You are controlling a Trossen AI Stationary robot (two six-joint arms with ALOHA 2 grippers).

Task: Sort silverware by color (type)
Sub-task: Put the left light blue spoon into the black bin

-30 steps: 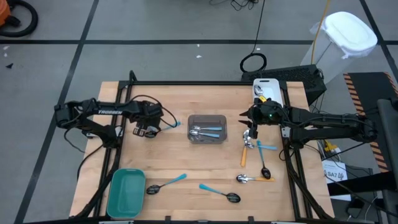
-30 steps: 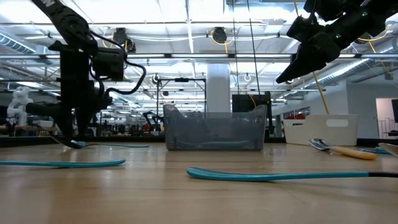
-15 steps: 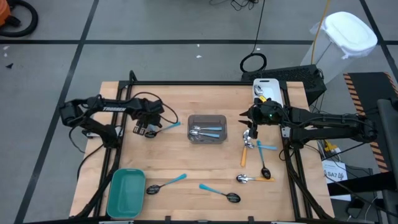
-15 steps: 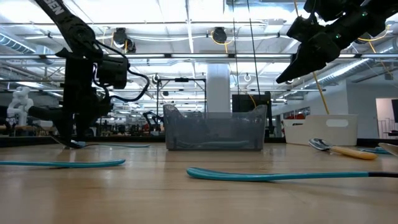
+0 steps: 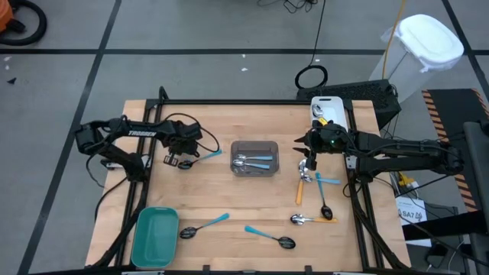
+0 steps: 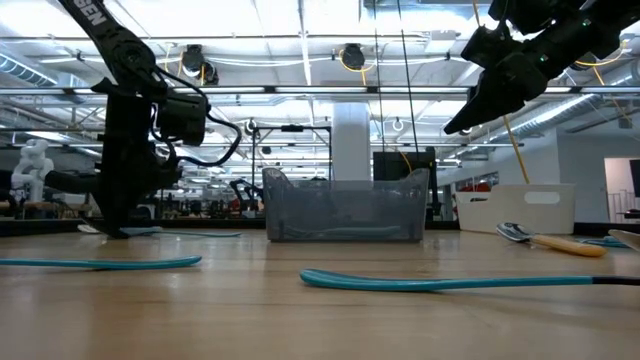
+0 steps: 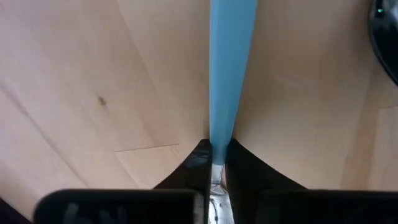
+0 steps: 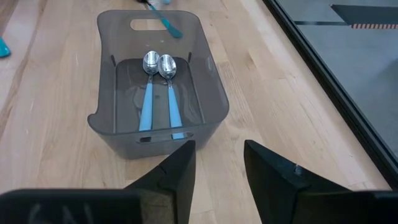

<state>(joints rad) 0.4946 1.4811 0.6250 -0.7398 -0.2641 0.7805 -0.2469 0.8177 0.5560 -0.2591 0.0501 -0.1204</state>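
The left end effector (image 7: 214, 177), low on the counter (image 5: 221, 126) left of the grey bin (image 5: 254, 157), pinches a blue-handled spoon (image 7: 231, 74), which should lift level; the right end effector (image 8: 217, 168) hovers open.

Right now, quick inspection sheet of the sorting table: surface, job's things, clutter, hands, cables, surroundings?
Surface: wooden table, no spills seen.
Job's things: grey bin holds two silver spoons with blue handles; teal bin holds nothing; loose spoons lie along the near edge and on the right side.
Clutter: white tray at the far right corner, contents unclear.
Hands: left hand is low at the table, shut on a blue-handled spoon; right hand is open, raised right of the grey bin.
Cables: black loops on the left arm; a coiled cable on the floor.
Surroundings: white lidded container on the floor; no person seen.
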